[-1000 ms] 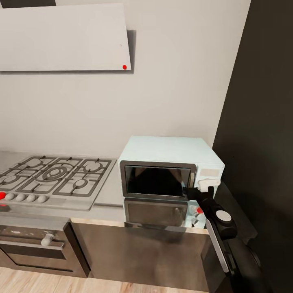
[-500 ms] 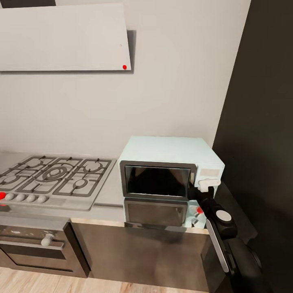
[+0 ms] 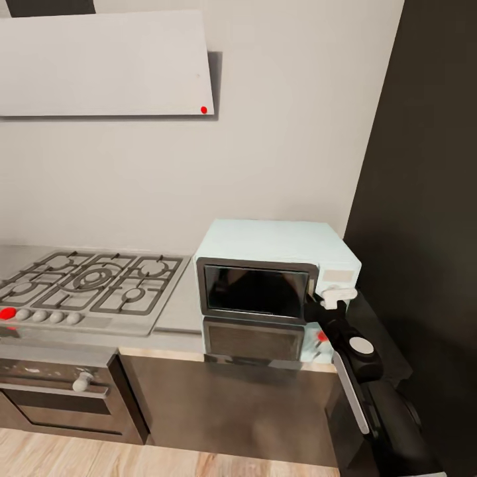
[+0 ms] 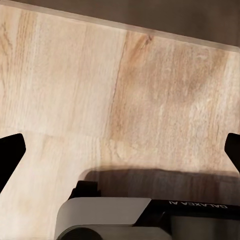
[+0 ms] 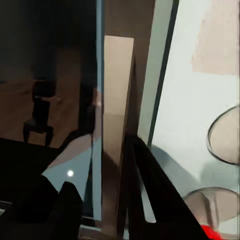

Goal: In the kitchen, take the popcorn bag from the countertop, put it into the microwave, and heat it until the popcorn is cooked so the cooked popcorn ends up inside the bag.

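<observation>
The pale-blue microwave (image 3: 278, 242) stands on the grey countertop (image 3: 177, 319) against the wall, with its dark glass door (image 3: 257, 291) facing me. My right gripper (image 3: 329, 303) is at the door's cream handle (image 3: 336, 293). In the right wrist view that handle (image 5: 118, 100) runs between the dark fingers (image 5: 150, 190) of my right gripper (image 5: 117, 200), which is shut on it, next to the round knobs (image 5: 225, 135). My left gripper (image 4: 120, 155) hangs open over the pale wood floor (image 4: 125, 90). The popcorn bag is out of view.
A steel gas hob with black grates (image 3: 93, 285) lies left of the microwave, above an oven (image 3: 59, 397). A pale hood (image 3: 106, 63) hangs on the wall. A tall dark cabinet (image 3: 424, 199) closes off the right side.
The whole head view has shifted a little, so the camera has moved. My right gripper stays at the microwave handle, and the door looks the same.
</observation>
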Available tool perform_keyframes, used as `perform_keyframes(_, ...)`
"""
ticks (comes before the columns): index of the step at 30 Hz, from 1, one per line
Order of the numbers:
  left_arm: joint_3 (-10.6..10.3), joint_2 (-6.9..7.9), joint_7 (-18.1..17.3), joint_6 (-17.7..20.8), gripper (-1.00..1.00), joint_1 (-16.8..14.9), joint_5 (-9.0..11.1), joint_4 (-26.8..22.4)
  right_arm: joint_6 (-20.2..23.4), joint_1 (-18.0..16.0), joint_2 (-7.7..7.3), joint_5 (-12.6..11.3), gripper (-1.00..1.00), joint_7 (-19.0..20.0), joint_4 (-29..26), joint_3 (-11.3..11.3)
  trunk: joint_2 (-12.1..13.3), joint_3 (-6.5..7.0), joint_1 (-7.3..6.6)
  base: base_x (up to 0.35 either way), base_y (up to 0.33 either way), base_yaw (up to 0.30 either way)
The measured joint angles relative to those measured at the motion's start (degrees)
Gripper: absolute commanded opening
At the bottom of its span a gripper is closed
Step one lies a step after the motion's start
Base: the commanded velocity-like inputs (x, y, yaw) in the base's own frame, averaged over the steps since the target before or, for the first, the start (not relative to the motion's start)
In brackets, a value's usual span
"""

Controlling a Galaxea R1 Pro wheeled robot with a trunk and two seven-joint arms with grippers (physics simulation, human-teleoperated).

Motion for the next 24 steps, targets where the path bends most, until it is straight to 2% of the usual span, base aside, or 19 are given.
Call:
perform_keyframes(3,0.00,0.00,0.00,0.00,1.00,0.00,0.05,0.00,0.01,0.00,-0.04,0.05,-1.00,0.03,0.00,-0.02,0.00,0.00,0.00,-0.042,0.032,0.000)
perform_keyframes(6,0.02,0.00,0.00,0.01,1.00,0.02,0.02,-0.03,0.04,-0.01,-0.07,1.21,-1.00,-0.22,0.02,-0.19,0.01,0.00,0.02,-0.185,0.131,0.000)
perform_keyframes(17,0.01,0.00,0.00,0.01,1.00,0.01,-0.01,-0.02,0.08,0.02,-0.07,1.05,-1.00,-0.19,-0.04,-0.69,0.00,-0.01,0.00,-0.019,0.011,0.000)
perform_keyframes(24,0.05,0.00,0.00,0.01,1.00,0.01,0.02,-0.03,0.11,0.08,-0.14,0.78,-1.00,-0.24,-0.12,-1.04,0.01,-0.01,0.01,-0.159,0.070,0.000)
